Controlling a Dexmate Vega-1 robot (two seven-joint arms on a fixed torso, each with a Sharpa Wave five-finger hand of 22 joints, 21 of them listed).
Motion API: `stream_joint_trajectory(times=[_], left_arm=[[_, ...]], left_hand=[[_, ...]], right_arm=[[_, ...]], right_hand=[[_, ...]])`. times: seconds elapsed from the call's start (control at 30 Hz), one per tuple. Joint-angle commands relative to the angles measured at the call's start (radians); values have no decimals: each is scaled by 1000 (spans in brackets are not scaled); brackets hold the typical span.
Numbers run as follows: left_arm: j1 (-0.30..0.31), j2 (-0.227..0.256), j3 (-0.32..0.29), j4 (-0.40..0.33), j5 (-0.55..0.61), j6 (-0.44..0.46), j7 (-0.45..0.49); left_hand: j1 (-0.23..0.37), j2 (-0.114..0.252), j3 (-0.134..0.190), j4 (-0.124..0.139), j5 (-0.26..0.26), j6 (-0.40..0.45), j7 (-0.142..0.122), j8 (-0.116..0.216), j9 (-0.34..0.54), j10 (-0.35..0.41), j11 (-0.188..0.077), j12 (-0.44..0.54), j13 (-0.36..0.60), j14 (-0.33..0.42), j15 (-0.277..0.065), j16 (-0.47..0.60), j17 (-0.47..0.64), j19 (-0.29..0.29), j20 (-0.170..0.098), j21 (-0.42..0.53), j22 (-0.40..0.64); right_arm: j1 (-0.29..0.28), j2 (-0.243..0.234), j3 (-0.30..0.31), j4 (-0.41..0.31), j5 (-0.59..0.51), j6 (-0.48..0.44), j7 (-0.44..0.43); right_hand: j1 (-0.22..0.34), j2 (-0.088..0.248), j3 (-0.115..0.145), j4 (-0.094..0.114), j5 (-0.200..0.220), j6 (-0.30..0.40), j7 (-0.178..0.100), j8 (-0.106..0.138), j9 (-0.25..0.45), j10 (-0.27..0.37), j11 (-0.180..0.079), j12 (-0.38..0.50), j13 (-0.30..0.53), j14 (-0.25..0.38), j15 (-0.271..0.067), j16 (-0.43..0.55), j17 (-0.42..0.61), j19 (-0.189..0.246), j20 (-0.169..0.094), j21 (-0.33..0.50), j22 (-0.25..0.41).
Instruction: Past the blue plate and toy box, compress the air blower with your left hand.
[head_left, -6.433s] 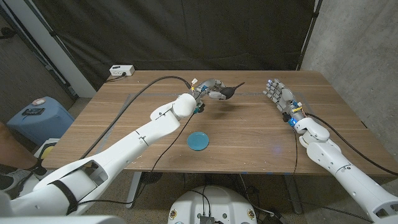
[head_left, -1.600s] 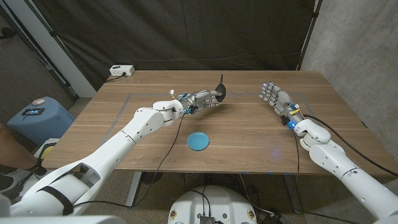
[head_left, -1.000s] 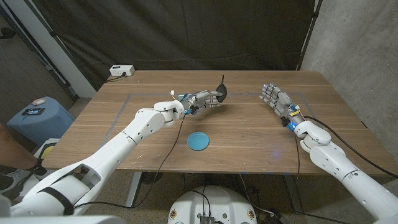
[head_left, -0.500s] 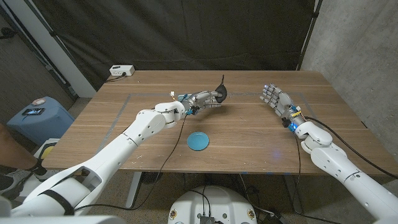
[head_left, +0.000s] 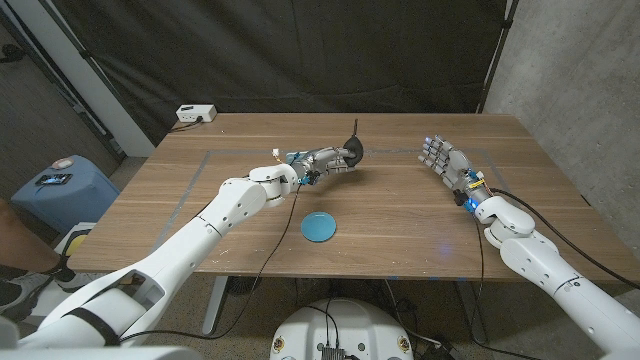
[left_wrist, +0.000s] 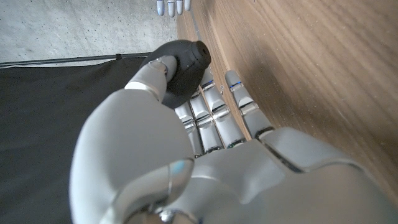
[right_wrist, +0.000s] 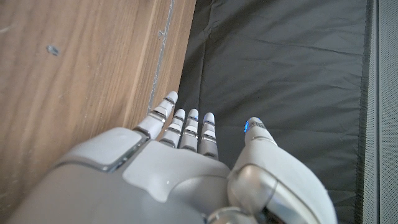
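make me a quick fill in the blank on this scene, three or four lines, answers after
1. The left hand grips a black air ____.
2. The round plate on the wooden table is coloured ____.
3. The right hand holds ____, its fingers apart.
4. The air blower has its thin nozzle pointing ____.

Missing words: blower; blue; nothing; up

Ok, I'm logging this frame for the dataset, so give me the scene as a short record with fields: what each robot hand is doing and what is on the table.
left robot hand: grips the black air blower, thumb on its bulb, nozzle pointing up
right robot hand: holds nothing, fingers straight, above the table's right side
blue plate: lies on the wooden table, nearer the robot than the blower, untouched
toy box: not seen
white power strip: on the table's far left corner
off the table: blue container on the left
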Motion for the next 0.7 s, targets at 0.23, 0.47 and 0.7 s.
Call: stream_joint_trajectory(times=[0.23,0.47,0.7], left_arm=[[-10,-6,-5,29,-17,0,1],[-13,-10,-8,43,-31,5,-11],[-23,-9,-6,57,-43,15,-37]], left_hand=[[78,3,-10,-11,-5,59,-16,17,-16,55,-4,1,11,33,-31,50,49,30,-13,30,3],[90,0,-15,-7,-7,65,-14,16,-23,64,-7,-2,16,42,-35,59,58,35,-19,38,4],[71,-4,-21,13,-3,27,-3,-4,-33,35,2,-24,25,24,-5,41,51,15,-10,41,5]], right_arm=[[11,8,-13,2,-3,-14,-9],[14,10,-16,3,-4,-18,-12],[12,9,-15,2,-2,-20,-13]], right_hand=[[-11,0,1,-6,-1,8,0,3,0,5,-2,1,1,5,-19,3,2,11,-15,0,3],[-11,0,1,-6,-1,9,0,4,0,4,-1,0,1,5,-19,3,2,11,-15,-1,3],[-12,0,2,-6,-1,8,0,3,0,4,-1,0,1,6,-19,3,2,11,-15,-1,3]])
